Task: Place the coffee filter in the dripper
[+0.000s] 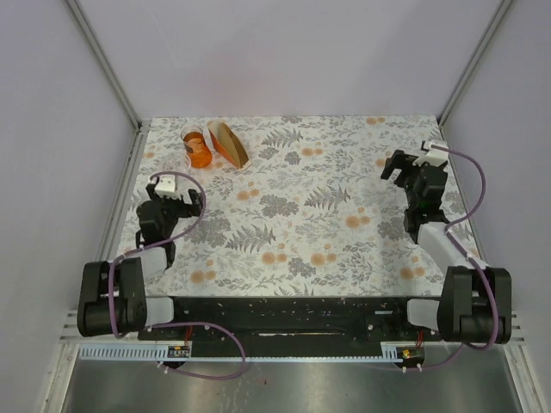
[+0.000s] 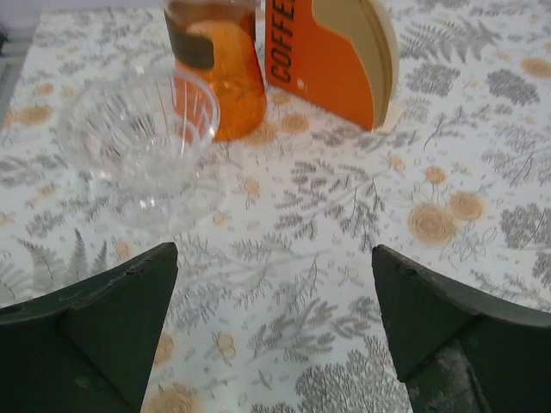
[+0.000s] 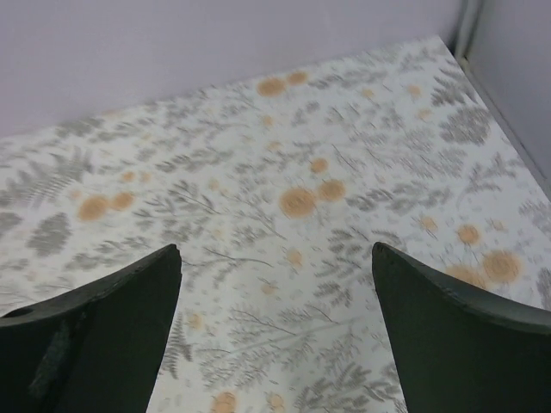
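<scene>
The dripper (image 2: 138, 142) is a clear ribbed cone with an orange cylinder (image 2: 219, 77) just behind it, at the far left of the table (image 1: 196, 148). Beside it on the right stands the orange filter holder (image 2: 331, 56) marked COFFEE, with a bundle of light-brown filters (image 2: 387, 60) in it; it also shows in the top view (image 1: 229, 143). No single loose coffee filter shows. My left gripper (image 2: 274, 249) is open and empty, some way short of the dripper (image 1: 176, 191). My right gripper (image 3: 275, 249) is open and empty over the table's right side (image 1: 406, 168).
The floral tablecloth (image 1: 301, 215) covers the table. Grey walls with metal posts (image 1: 103, 60) close in the left, back and right sides. In the right wrist view the back wall (image 3: 215, 52) and the right corner post (image 3: 469, 26) are close ahead.
</scene>
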